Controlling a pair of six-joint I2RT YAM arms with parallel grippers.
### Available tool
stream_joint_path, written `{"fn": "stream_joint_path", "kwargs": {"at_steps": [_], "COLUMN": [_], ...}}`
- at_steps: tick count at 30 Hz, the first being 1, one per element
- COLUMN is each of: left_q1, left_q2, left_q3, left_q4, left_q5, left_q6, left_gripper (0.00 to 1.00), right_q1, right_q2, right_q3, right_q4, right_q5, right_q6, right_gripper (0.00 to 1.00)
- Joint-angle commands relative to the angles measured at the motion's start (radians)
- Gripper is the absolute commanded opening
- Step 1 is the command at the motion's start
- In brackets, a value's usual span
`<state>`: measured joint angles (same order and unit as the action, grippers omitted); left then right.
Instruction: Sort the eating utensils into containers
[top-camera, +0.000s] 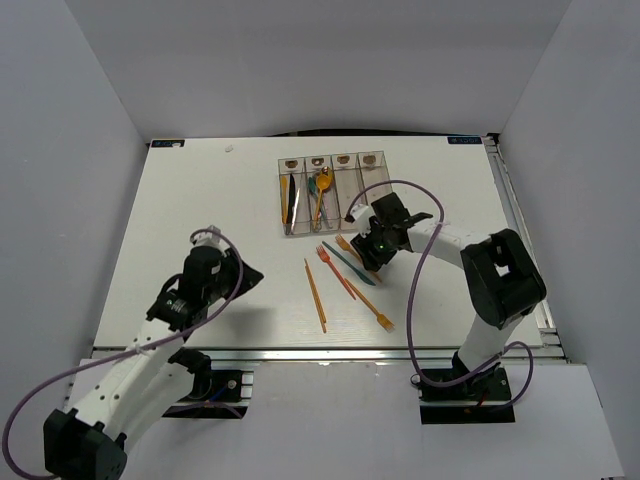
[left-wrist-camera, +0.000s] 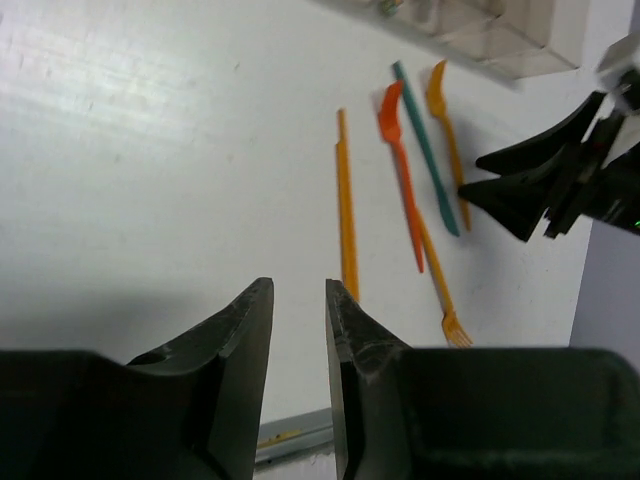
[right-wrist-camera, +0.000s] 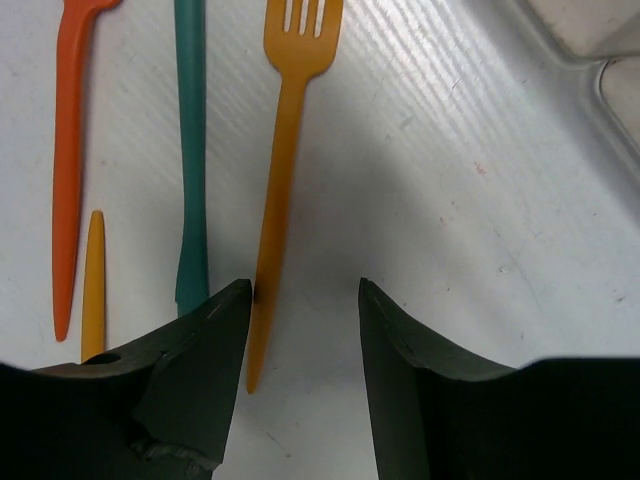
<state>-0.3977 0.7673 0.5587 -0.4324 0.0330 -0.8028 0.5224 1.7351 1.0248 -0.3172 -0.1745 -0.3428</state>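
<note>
Several eating utensils lie loose on the white table: an orange fork (right-wrist-camera: 285, 150), a teal utensil (right-wrist-camera: 190, 150), a red fork (right-wrist-camera: 68, 170) and a long orange stick-like piece (top-camera: 316, 295). A second orange fork (top-camera: 372, 305) lies nearer the front. My right gripper (right-wrist-camera: 305, 290) is open low over the table, with the orange fork's handle end between its fingers, against the left one. My left gripper (left-wrist-camera: 298, 290) stands narrowly open and empty, left of the utensils (left-wrist-camera: 346, 215). The containers (top-camera: 330, 185) sit at the back, with utensils in the two left bins.
White walls enclose the table on three sides. A metal rail (top-camera: 330, 352) runs along the front edge, by both arm bases. The right arm's purple cable (top-camera: 420, 260) loops over the table beside the utensils.
</note>
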Motion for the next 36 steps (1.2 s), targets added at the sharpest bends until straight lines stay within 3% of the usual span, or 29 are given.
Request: {"fn": "stream_joint_path", "kwargs": {"at_steps": [1, 10, 13, 14, 20, 24, 31, 36], "left_q1": [0.0, 0.0, 0.0, 0.0, 0.002, 0.0, 0.0, 0.002], "left_q2": [-0.109, -0.096, -0.083, -0.083, -0.085, -0.068, -0.043, -0.023], "left_q3": [-0.075, -0.085, -0.088, -0.088, -0.094, -0.094, -0.092, -0.091], "left_q4": [-0.005, -0.029, -0.02, -0.017, -0.011, 0.001, 0.027, 0.04], "left_q5": [-0.01, -0.018, -0.015, -0.015, -0.018, -0.008, 0.002, 0.014], "left_q6": [-0.137, -0.141, -0.139, -0.139, -0.141, -0.138, -0.134, -0.127], "left_gripper": [0.38, 0.41, 0.41, 0.41, 0.41, 0.41, 0.41, 0.42], "right_q1": [0.016, 0.047, 0.048, 0.047, 0.047, 0.036, 0.03, 0.015], "right_q2": [0.014, 0.079, 0.101, 0.104, 0.057, 0.0, -0.191, -0.232], "right_q3": [0.05, 0.069, 0.072, 0.069, 0.035, 0.032, 0.018, 0.09], "right_q4": [0.064, 0.107, 0.115, 0.118, 0.135, 0.112, 0.012, 0.05], "right_q5": [0.035, 0.053, 0.061, 0.063, 0.053, -0.002, -0.29, -0.321], "right_q6": [0.042, 0.087, 0.088, 0.085, 0.058, -0.014, -0.263, -0.208], "right_gripper": [0.53, 0.44, 0.3, 0.21, 0.0, 0.0, 0.0, 0.0]}}
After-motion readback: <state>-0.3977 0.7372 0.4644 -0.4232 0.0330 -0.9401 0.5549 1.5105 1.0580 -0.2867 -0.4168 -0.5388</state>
